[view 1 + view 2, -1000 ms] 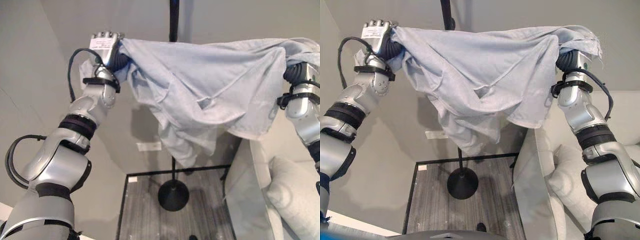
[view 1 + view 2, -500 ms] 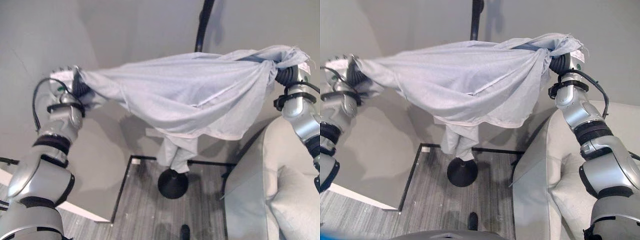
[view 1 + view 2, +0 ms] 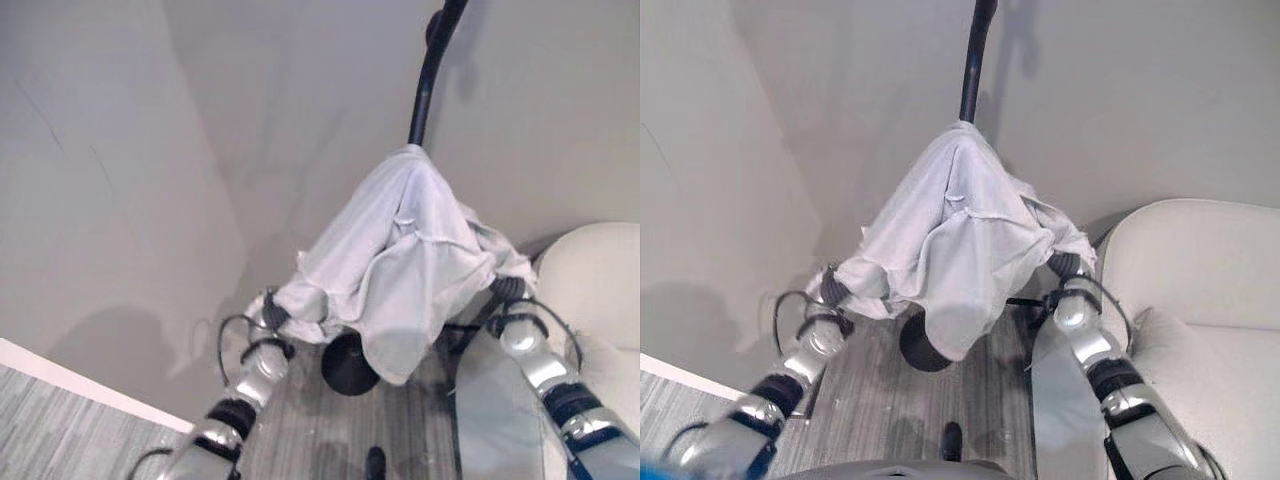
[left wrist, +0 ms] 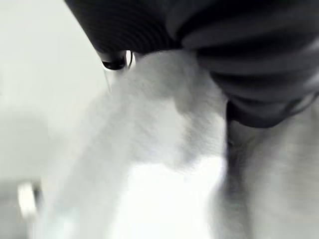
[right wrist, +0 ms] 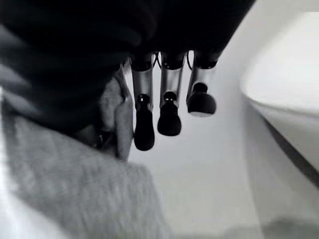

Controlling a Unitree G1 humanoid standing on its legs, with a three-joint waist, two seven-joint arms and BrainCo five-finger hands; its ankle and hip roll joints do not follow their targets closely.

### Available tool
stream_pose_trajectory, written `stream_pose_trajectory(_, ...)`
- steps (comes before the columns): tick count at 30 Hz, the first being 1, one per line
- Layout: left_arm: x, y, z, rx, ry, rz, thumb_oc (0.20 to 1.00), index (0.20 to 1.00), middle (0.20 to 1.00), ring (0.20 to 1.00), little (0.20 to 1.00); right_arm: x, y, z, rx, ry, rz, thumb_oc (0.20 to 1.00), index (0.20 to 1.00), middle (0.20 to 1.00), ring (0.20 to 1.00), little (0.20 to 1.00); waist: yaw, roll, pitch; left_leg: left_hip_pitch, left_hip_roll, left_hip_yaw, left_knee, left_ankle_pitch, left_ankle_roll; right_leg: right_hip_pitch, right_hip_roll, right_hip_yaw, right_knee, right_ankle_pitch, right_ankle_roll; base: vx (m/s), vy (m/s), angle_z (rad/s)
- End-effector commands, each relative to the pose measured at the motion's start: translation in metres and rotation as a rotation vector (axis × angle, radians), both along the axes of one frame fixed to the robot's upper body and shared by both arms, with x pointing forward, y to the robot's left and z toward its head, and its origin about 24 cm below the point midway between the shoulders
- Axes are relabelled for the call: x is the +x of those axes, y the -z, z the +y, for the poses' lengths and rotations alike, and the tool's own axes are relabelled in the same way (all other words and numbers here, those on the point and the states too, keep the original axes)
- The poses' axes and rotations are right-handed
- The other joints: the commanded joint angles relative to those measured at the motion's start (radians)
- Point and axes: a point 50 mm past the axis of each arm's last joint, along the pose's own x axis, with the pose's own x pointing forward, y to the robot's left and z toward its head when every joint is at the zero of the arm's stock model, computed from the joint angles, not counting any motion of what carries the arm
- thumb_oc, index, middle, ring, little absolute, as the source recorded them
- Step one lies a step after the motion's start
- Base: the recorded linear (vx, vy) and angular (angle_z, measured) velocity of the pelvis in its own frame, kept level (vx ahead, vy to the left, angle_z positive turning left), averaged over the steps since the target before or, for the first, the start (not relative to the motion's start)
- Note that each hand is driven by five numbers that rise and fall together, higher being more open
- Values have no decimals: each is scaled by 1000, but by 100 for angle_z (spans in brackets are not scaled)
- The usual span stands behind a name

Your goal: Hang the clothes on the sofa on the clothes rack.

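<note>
Left hand under draped shirt, grip unclear; right hand pinching the shirt.

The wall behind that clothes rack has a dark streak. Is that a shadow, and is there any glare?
Left eye view: the rack pole casts a soft shadow on the wall to its right, so light probably comes from the left. Right eye view: the same shadow. Left wrist view: the garment glares white.

A home living room: a pale sofa stands against plain walls beside a black clothes rack on grey wood-look flooring.
</note>
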Motion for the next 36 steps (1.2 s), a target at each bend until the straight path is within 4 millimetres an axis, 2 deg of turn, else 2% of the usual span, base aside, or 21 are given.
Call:
stream_pose_trajectory(1,26,-17,7,-114,20,-58,416,416,416,416,416,6,-8,-7,-46,-14,-12,200,200,200,200,200,12,8,-36,-88,23,-13,-38,81,-46,19,-32,61,13,-113,92,0,0,0)
stream_pose_trajectory(2,17,-8,-5,-316,18,-34,1000,1000,1000,1000,1000,2,0,12,30,-70,8,272,272,272,272,272,11,12,-41,-82,20,-16,-38,80,-45,26,-32,67,13,-113,91,-12,-3,-5)
stream_pose_trajectory(3,9,0,-11,-400,36,2,1000,1000,1000,1000,1000,-2,6,32,150,-125,18,1000,1000,1000,1000,1000,12,16,-46,-75,19,-16,-38,79,-42,32,-31,76,13,-115,90,-20,-2,-6)
stream_pose_trajectory(5,1,11,-10,-487,12,54,1000,1000,1000,1000,1000,-4,8,49,276,-177,32,1000,1000,1000,1000,1000,15,18,-54,-70,17,-18,-38,79,-42,38,-32,82,13,-115,88,-11,0,-2)
stream_pose_trajectory(7,-1,13,-8,-502,3,67,1000,1000,1000,1000,1000,-6,8,54,315,-192,38,1000,1000,1000,1000,1000,16,19,-59,-67,17,-18,-38,79,-41,41,-32,82,13,-115,88,-12,0,-6)
stream_pose_trajectory(8,-6,16,0,-523,-25,71,1000,1000,1000,1000,1000,-8,10,53,367,-193,50,1000,1000,1000,1000,1000,22,20,-66,-62,16,-16,-38,79,-42,46,-33,81,13,-115,88,-30,-4,-3)
stream_pose_trajectory(10,-16,28,20,-520,-122,116,1000,1000,1000,1000,1000,-12,12,43,416,-151,54,1000,1000,1000,1000,1000,28,20,-76,-54,16,-16,-38,77,-42,55,-34,78,13,-119,88,-23,-6,-3)
stream_pose_trajectory(12,-21,32,28,-507,-153,129,1000,1000,1000,1000,1000,-13,12,37,422,-128,46,1000,1000,1000,1000,1000,30,20,-80,-51,15,-14,-38,77,-43,59,-34,77,13,-120,88,0,0,0)
stream_pose_trajectory(14,-41,46,48,-489,-263,177,1000,1000,1000,1000,1000,-20,9,18,405,-55,7,1000,1000,1000,1000,1000,34,24,-88,-42,16,-11,-38,74,-43,69,-36,70,13,-124,88,0,0,0)
stream_pose_trajectory(19,-66,62,66,-477,-370,228,1000,1000,1000,1000,1000,-32,5,-5,394,45,-52,1000,1000,1000,1000,1000,33,28,-96,-33,19,-5,-38,71,-43,79,-38,67,13,-126,87,0,0,0)
stream_pose_trajectory(22,-94,74,84,-491,-503,266,1000,1000,1000,1000,1000,-42,-2,-23,451,156,-149,1000,1000,1000,1000,1000,34,31,-95,-26,19,-3,-38,70,-42,90,-38,65,13,-127,85,0,0,0)
stream_pose_trajectory(24,-101,77,86,-502,-523,272,1000,1000,1000,1000,1000,-46,-1,-26,480,190,-167,1000,1000,1000,1000,1000,34,32,-94,-25,19,-4,-38,69,-41,91,-38,64,13,-128,85,0,0,0)
stream_pose_trajectory(26,-128,91,88,-561,-589,333,1000,1000,1000,1000,1000,-55,2,-31,610,284,-242,1000,1000,1000,1000,1000,32,37,-90,-20,20,-7,-38,67,-37,98,-38,61,13,-130,85,0,0,0)
stream_pose_trajectory(28,-143,98,89,-567,-606,378,1000,1000,1000,1000,1000,-65,10,-36,651,297,-228,1000,1000,1000,1000,1000,28,38,-87,-17,21,-6,-38,64,-37,102,-38,60,13,-133,84,0,0,0)
stream_pose_trajectory(29,-143,98,89,-567,-606,378,1000,1000,1000,1000,1000,-65,10,-36,651,297,-228,1000,1000,1000,1000,1000,28,38,-87,-17,21,-6,-38,64,-37,103,-38,60,13,-133,84,0,0,0)
stream_pose_trajectory(30,-160,107,89,-599,-659,438,1000,1000,1000,1000,1000,-74,23,-39,739,343,-218,1000,1000,1000,1000,1000,22,38,-86,-15,22,-2,-38,62,-36,105,-38,60,13,-135,84,0,0,0)
stream_pose_trajectory(31,-160,107,89,-600,-659,437,1000,1000,1000,1000,1000,-74,23,-39,740,342,-218,1000,1000,1000,1000,1000,22,38,-86,-15,22,-2,-38,62,-36,106,-38,60,13,-135,84,0,0,0)
stream_pose_trajectory(32,-176,115,85,-635,-677,506,1000,1000,1000,1000,1000,-82,39,-40,797,390,-174,1000,1000,1000,1000,1000,17,39,-84,-12,22,5,-38,61,-37,108,-38,59,13,-135,84,0,0,0)
stream_pose_trajectory(33,-176,115,85,-635,-677,505,1000,1000,1000,1000,1000,-82,39,-40,797,389,-175,1000,1000,1000,1000,1000,17,39,-84,-12,22,5,-38,60,-37,108,-38,59,13,-135,84,0,0,0)
stream_pose_trajectory(35,-189,121,82,-611,-643,590,1000,1000,1000,1000,1000,-92,67,-35,885,440,-60,1000,1000,1000,1000,1000,18,38,-79,-9,23,12,-38,62,-38,109,-39,54,13,-133,83,0,0,0)
stream_pose_trajectory(36,-199,127,76,-642,-638,663,1000,1000,1000,1000,1000,-108,101,-23,1036,528,75,1000,1000,1000,1000,1000,21,36,-74,-7,22,20,-38,62,-39,110,-39,54,13,-131,83,0,0,0)
